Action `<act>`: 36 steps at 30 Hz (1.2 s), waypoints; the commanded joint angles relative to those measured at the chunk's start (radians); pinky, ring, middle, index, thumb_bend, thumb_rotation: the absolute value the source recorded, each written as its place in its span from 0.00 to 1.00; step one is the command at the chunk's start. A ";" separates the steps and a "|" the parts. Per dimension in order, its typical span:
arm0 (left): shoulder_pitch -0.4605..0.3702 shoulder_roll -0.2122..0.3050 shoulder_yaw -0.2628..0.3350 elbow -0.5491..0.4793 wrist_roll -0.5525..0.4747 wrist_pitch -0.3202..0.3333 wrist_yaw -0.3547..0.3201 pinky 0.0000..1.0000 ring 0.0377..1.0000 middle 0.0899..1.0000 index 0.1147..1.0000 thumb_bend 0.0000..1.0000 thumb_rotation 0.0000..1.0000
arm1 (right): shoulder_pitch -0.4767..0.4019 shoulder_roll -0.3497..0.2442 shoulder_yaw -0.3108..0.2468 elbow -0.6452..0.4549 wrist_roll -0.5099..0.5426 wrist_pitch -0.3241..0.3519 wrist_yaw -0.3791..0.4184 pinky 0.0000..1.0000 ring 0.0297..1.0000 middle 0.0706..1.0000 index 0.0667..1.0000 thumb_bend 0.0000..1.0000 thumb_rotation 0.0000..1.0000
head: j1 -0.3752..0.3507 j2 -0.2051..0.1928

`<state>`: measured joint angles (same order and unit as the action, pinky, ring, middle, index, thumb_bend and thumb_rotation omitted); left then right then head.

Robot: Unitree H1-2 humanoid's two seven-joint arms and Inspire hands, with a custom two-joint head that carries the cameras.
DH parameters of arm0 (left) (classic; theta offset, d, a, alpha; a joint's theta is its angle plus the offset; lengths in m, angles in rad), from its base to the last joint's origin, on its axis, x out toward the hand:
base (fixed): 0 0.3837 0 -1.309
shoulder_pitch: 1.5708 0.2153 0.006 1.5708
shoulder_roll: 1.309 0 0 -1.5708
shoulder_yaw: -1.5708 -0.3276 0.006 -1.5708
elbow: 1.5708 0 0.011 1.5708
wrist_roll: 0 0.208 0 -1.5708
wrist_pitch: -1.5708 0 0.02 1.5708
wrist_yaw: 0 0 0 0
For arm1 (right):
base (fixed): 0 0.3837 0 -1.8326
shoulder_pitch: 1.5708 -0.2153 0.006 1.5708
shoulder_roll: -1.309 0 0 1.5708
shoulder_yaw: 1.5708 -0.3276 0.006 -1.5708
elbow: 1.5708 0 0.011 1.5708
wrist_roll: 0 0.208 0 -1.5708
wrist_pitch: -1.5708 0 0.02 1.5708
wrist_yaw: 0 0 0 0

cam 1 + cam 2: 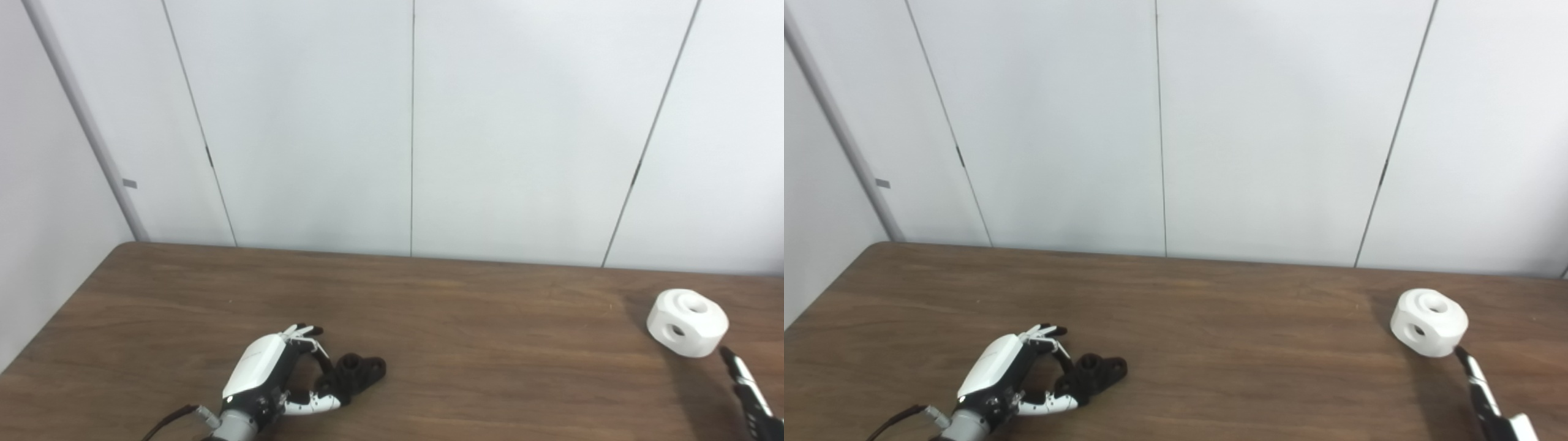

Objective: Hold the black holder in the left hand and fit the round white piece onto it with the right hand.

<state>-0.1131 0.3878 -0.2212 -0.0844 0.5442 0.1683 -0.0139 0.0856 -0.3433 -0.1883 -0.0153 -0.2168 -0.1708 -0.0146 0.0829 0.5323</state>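
Left hand [272,376] closing around black holder [361,370] on the worktop [465,343].
Right hand [1488,398] (grip state unclear) is reaching just beside the round white piece [687,321], far right of the holder.

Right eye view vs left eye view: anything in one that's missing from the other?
Only the right eye view: a white part of the right hand at the bottom edge.
Only the left eye view: more of the left wall; of the right hand, just a black-and-white finger.
Both: the left hand curled around the black holder on the table, and the round white piece lying apart at far right, a fingertip close to it.
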 commanded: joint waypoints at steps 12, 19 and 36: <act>0.025 -0.038 -0.029 -0.078 0.032 -0.031 -0.056 0.95 0.95 0.87 0.41 0.52 0.04 | -0.082 -0.100 -0.086 -0.100 -0.135 0.043 -0.072 0.98 1.00 1.00 0.97 0.99 0.63 | -0.026 0.016; 0.037 -0.057 -0.040 -0.087 0.055 -0.054 -0.058 0.95 0.95 0.86 0.41 0.52 0.04 | -0.133 -0.158 -0.111 -0.129 -0.135 0.114 -0.044 0.99 1.00 1.00 1.00 1.00 0.69 | -0.039 0.025; 0.064 -0.041 -0.008 -0.072 0.016 -0.138 -0.083 0.97 0.96 0.87 0.41 0.52 0.04 | -0.289 -0.268 -0.089 0.093 -0.122 0.116 -0.033 0.96 0.98 0.99 0.93 0.86 0.02 | -0.327 0.035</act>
<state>-0.0366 0.3212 -0.2426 -0.1633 0.5784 0.0577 -0.0964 -0.1601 -0.5599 -0.2747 0.0306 -0.3357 -0.0162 -0.0301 -0.2451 0.5661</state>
